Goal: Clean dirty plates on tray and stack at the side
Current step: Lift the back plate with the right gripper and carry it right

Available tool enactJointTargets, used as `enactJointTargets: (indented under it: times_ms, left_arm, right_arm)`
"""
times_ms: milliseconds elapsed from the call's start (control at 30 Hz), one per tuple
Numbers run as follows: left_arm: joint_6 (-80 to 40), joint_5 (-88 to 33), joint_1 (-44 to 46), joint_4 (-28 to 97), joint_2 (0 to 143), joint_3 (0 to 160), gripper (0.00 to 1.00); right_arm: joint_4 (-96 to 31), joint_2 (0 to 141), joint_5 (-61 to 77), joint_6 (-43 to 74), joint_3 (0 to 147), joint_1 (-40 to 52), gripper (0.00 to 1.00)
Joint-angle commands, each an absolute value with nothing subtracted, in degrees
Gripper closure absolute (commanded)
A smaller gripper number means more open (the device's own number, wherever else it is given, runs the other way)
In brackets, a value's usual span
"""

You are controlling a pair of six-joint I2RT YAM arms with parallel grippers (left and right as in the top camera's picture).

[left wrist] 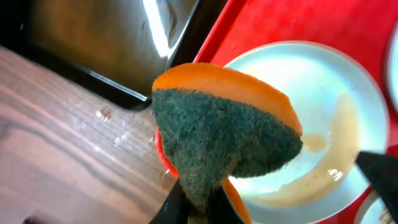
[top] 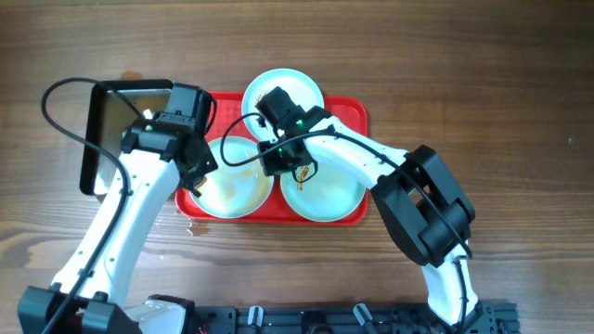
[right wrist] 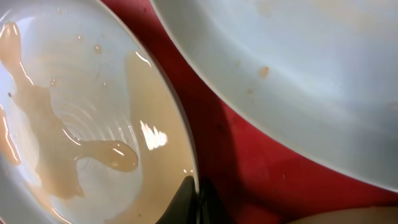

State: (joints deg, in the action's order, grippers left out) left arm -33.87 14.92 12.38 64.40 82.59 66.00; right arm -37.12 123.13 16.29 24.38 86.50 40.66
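Observation:
Three pale plates lie on the red tray [top: 350, 113]. The front left plate [top: 232, 181] carries a beige sauce smear. My right gripper [top: 278, 160] is shut on its right rim, which shows in the right wrist view [right wrist: 195, 194] with the smeared plate [right wrist: 74, 93] to its left. My left gripper [left wrist: 199, 205] is shut on an orange sponge with a green scouring face [left wrist: 217, 137], held over that plate's left edge [left wrist: 323, 106]. The front right plate [top: 327, 193] has brown smears. The back plate [top: 283, 91] has brown smears too.
A black shiny metal pan [top: 111, 121] sits left of the tray and also shows in the left wrist view [left wrist: 93, 37]. A second plate [right wrist: 298, 62] lies close beside the gripped one, with red tray [right wrist: 249, 149] between. Bare wooden table surrounds the tray.

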Motion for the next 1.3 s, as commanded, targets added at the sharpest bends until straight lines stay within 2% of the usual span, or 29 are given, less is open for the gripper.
enactJointTargets:
  times_ms: [0,200,533,867,1100,1267]
  left_arm:
    - [-35.22,13.47,12.10,66.96,81.73,67.13,0.96]
    - [-37.19,13.15,11.97,69.38,81.56,67.13,0.96]
    - [-37.98,12.23,11.73,72.55,81.47,67.13,0.96]
    - [-38.00,12.19,11.73,74.26,81.36,66.59,0.96]
    - [-38.00,10.00,11.73,74.39,81.19,66.59,0.96]
    - [-37.98,10.09,11.73,74.39,80.40,66.59,0.96]
  right_arm:
    - [-39.59,120.07,17.58,22.87,89.73,40.64,0.96]
    - [-47.59,114.74,6.17,20.88,96.18,40.64,0.96]
    - [-56.77,112.90,-20.51,19.51,96.44,40.64,0.96]
    - [-60.01,110.87,-24.51,21.21,96.44,40.66,0.96]
    - [-60.16,103.79,-25.15,22.48,98.87,40.91,0.96]
    - [-59.77,102.72,-35.09,19.20,99.11,45.23,0.96]
